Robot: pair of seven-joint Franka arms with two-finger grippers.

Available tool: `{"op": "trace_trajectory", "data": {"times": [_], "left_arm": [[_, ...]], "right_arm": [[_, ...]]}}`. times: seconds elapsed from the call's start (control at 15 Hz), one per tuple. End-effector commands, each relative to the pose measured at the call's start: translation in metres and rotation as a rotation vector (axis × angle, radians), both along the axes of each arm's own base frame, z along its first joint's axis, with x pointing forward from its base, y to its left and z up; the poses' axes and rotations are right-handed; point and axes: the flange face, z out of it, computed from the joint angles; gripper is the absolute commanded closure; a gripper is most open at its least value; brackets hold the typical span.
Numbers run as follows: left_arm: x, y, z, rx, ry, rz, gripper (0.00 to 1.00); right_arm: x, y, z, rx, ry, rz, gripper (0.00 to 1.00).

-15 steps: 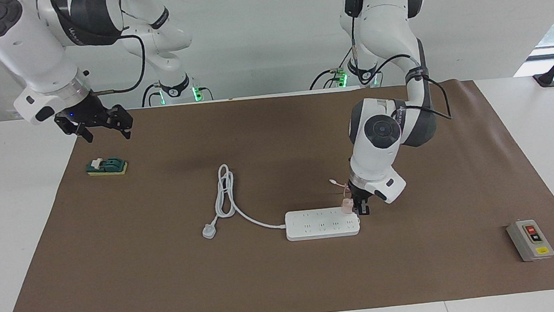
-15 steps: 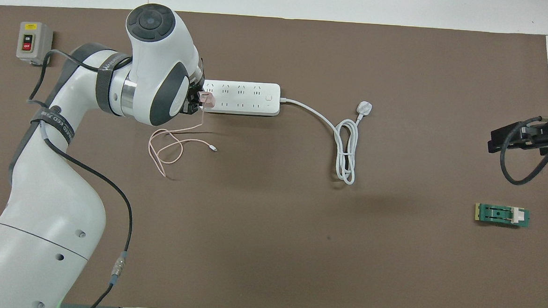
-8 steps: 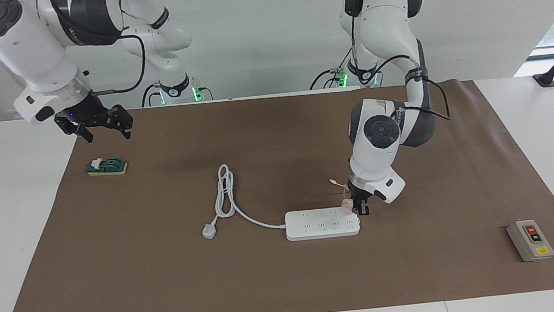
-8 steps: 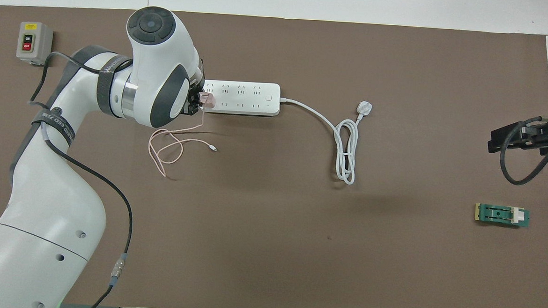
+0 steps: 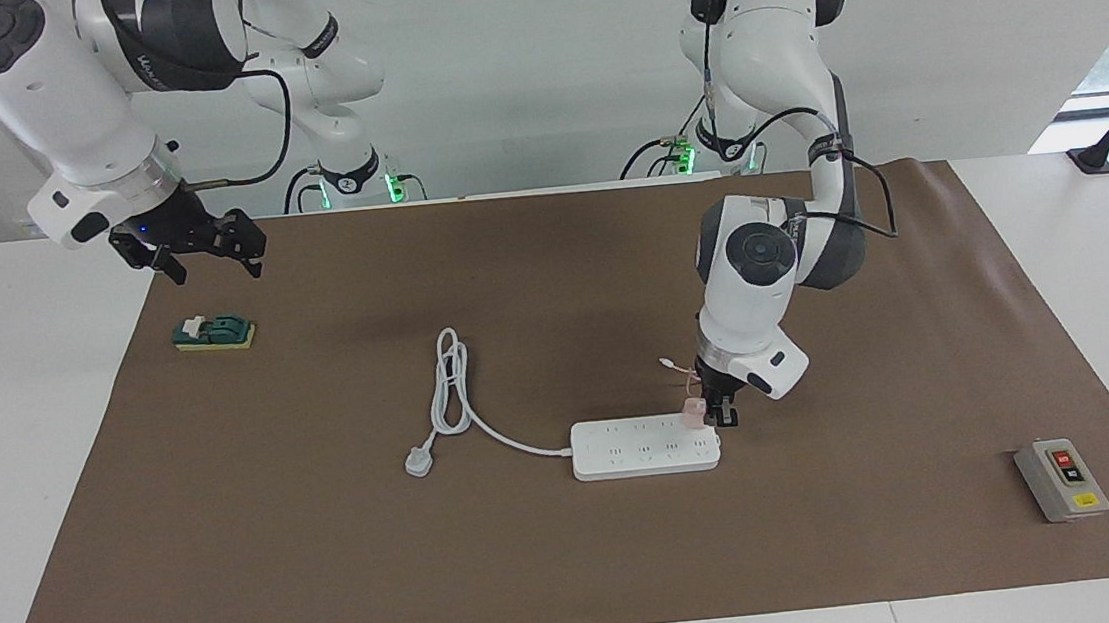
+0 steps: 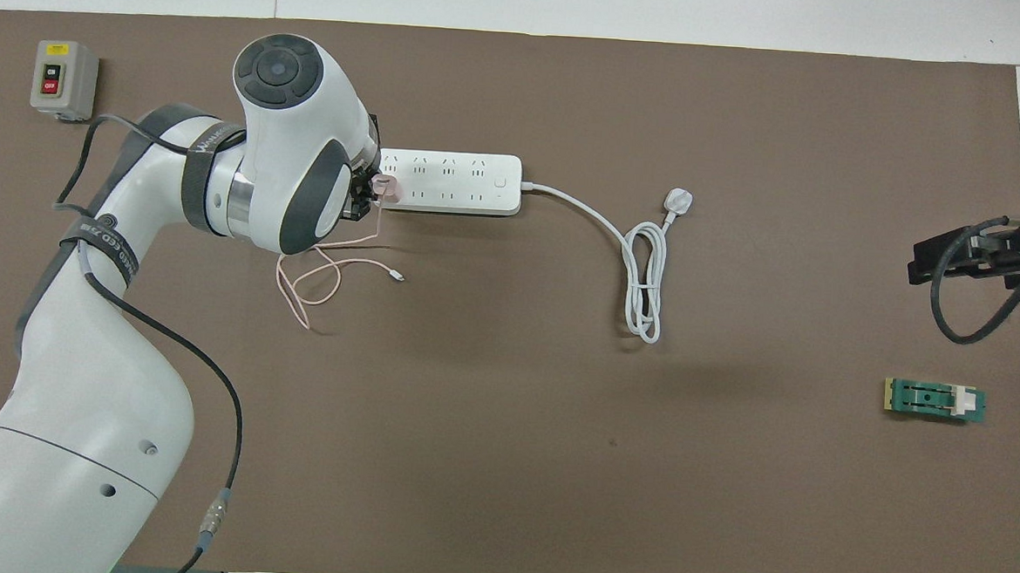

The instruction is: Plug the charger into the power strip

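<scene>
Facing view: left gripper (image 5: pixel 721 415) sinking a touch at the plugged charger (image 5: pixel 694 412).

Over the last second its wrist has edged downward while the pink cube sits on the power strip (image 5: pixel 645 446), at its three-o'clock end; whether the jaws grip it, I cannot tell. I'd judge insertion about done. Right gripper (image 5: pixel 205 250), jaws wide, waits over the table's ten-o'clock corner.

Bare mat (image 5: pixel 576 561) surrounds the power strip (image 5: pixel 642 447); the left pincer (image 5: pixel 719 415) and charger (image 5: pixel 694 412) crowd one end
</scene>
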Motion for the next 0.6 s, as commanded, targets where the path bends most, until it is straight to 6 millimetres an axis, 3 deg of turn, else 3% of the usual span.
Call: {"op": "trace_trajectory", "data": {"times": [0.0,0.4,0.53], "left_arm": [[-0.019,-0.006,-0.024,0.026,0.028,-0.005,1.00],[-0.019,-0.009,-0.030,0.035,0.041,-0.012,1.00],[-0.018,-0.013,-0.048,0.061,0.073,-0.020,1.00]], "right_arm": [[-0.005,-0.002,0.001,-0.002,-0.003,0.007,0.00],[-0.005,-0.003,0.001,-0.004,-0.003,0.006,0.00],[-0.005,-0.003,0.001,-0.004,-0.003,0.006,0.00]]}}
